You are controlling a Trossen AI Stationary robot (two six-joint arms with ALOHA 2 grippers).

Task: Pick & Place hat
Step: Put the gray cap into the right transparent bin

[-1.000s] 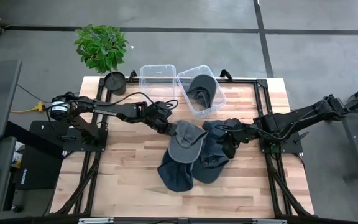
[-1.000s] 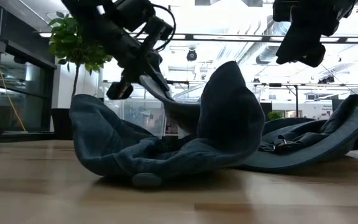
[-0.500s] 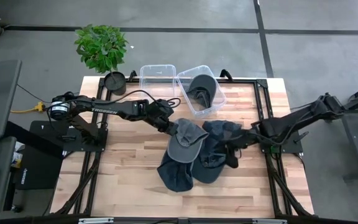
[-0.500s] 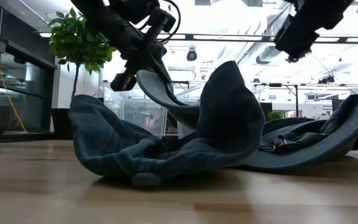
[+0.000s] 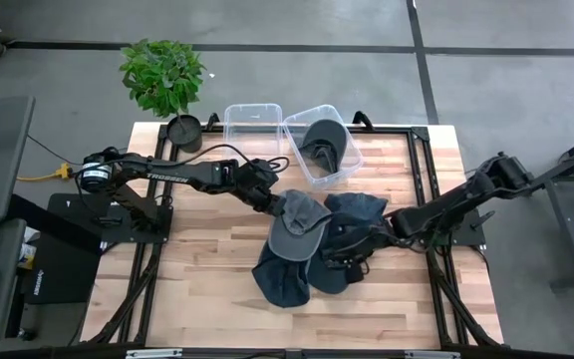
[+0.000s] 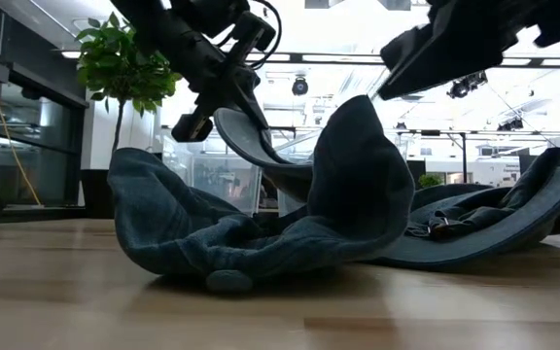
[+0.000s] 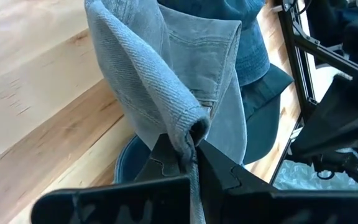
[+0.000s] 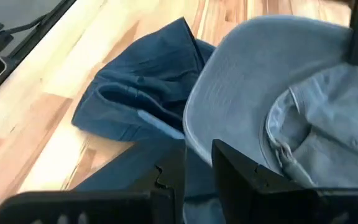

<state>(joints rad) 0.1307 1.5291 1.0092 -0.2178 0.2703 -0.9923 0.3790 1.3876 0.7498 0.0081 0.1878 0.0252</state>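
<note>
A grey denim hat (image 5: 302, 227) lies on top of a heap of dark blue hats (image 5: 285, 281) at the table's middle. My left gripper (image 5: 270, 204) is shut on its left edge. My right gripper (image 5: 352, 261) hovers over the right part of the heap, its fingers a narrow gap apart with nothing between them. In the low view it (image 6: 397, 68) stands well above the cloth. In the right wrist view the grey hat's brim (image 8: 241, 81) spreads over a dark blue hat (image 8: 142, 93). My left gripper pinches a folded-over edge of the grey hat's crown (image 7: 191, 129) between its two fingers. It comes slanting down from the table's left side. That edge is lifted clear (image 6: 236, 126), while the rest of the hat rests on the blue hats below.
At the table's far side stand two clear bins: an empty one (image 5: 252, 122) and one (image 5: 339, 172) holding a dark hat (image 5: 322, 140). A potted plant (image 5: 163, 75) is at the far left corner. Bare wood lies along the near edge and at the left.
My right gripper has swung toward the table's near-left, out over the blue hats. It has sunk a little and rolled about its own axis. Its finger gap looks the same. The hats lie as before.
</note>
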